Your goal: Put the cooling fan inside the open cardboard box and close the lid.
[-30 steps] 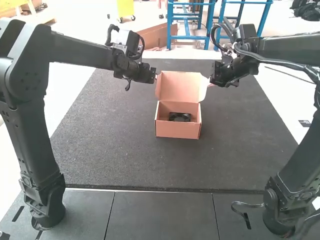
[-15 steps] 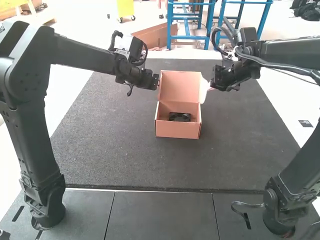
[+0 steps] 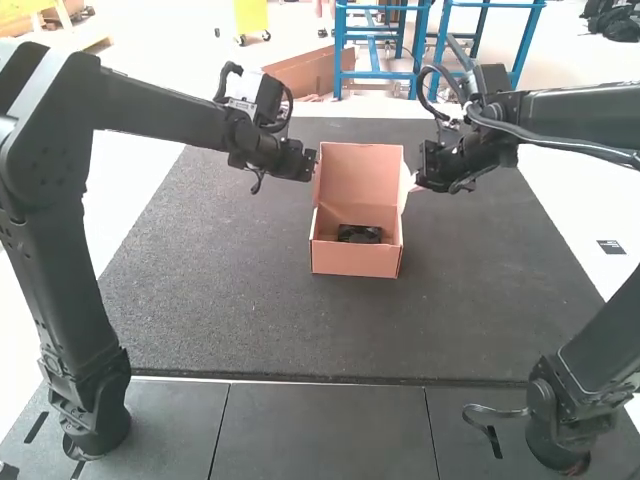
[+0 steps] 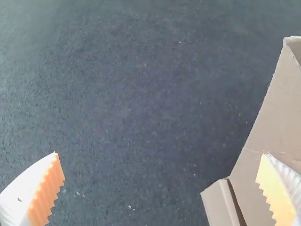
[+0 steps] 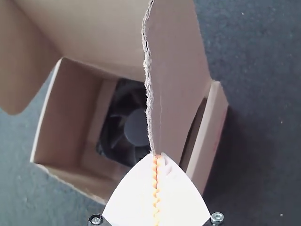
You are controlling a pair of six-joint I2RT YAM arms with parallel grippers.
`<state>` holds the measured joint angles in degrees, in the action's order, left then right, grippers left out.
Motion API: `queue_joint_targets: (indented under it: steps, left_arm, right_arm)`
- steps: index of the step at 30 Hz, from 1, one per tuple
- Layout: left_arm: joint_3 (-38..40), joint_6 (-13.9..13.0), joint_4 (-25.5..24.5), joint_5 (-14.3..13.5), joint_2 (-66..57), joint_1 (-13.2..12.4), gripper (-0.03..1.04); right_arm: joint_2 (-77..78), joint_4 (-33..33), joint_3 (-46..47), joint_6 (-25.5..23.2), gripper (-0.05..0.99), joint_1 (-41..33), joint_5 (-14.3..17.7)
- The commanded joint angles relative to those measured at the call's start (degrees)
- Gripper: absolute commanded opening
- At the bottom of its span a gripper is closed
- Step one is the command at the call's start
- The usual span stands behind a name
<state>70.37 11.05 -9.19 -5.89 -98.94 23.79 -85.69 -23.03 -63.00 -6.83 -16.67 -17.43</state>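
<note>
High view: cardboard box (image 3: 356,255) sits mid-mat (image 3: 200,280), with the lid (image 3: 360,175) standing up along its 12 o'clock side. Fan (image 3: 358,234) lies flat on the box floor. Left gripper (image 3: 308,162) is at the lid's 9 o'clock edge. Right gripper (image 3: 420,182) is at the lid's 3 o'clock, on the side flap (image 3: 405,190).

Left wrist view: fingers are spread wide, orange pads (image 4: 47,188) showing and bare mat between them. One pad is just beside the cardboard, contact unclear.

Right wrist view: fingers are pinched tight on the side flap's edge. Fan sits inside the box, lid not closed.
</note>
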Motion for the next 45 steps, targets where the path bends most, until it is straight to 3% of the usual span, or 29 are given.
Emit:
queue_joint_targets:
  steps: [1, 18, 24, 30, 39, 40, 43, 45]
  left_arm:
    - [-0.7, 0.6, 0.4, 1.4, 2.7, 0.6, 0.97]
    - [-5.5, 0.7, 1.0, 6.1, 4.4, 2.6, 0.97]
    - [-6.6, 0.6, 0.7, 6.0, 5.1, 2.7, 0.97]
    - [-7.5, 0.2, -4.6, 5.9, 5.9, 2.5, 0.97]
    - [-11.1, -0.4, -4.1, 5.8, 9.6, 2.6, 0.97]
    - [-11.2, -0.4, -4.6, 5.8, 10.0, 2.6, 0.97]
    - [-11.5, -1.2, -5.3, 5.5, 11.1, 2.4, 0.97]
    - [-12.2, -2.7, -5.3, 2.3, 11.6, 2.3, 0.97]
  right_arm:
    - [2.0, 0.1, 1.0, 0.0, -0.01, -0.8, -0.5]
    - [3.5, 0.1, 4.9, -0.6, -0.01, -2.0, -0.6]
    - [3.5, 0.3, 6.1, -0.6, -0.01, -3.1, -0.6]
    - [3.5, 0.5, 8.1, -0.1, -0.01, -4.0, -0.6]
    - [4.5, 1.1, 10.2, -1.9, 0.01, -4.0, -0.2]
    - [4.7, 1.3, 10.0, -2.2, 0.1, -4.0, -0.2]
    - [5.8, 1.0, 9.3, -3.5, 0.6, -4.0, -0.3]
    - [6.5, -1.9, 8.9, -3.5, 0.89, -4.0, -1.2]
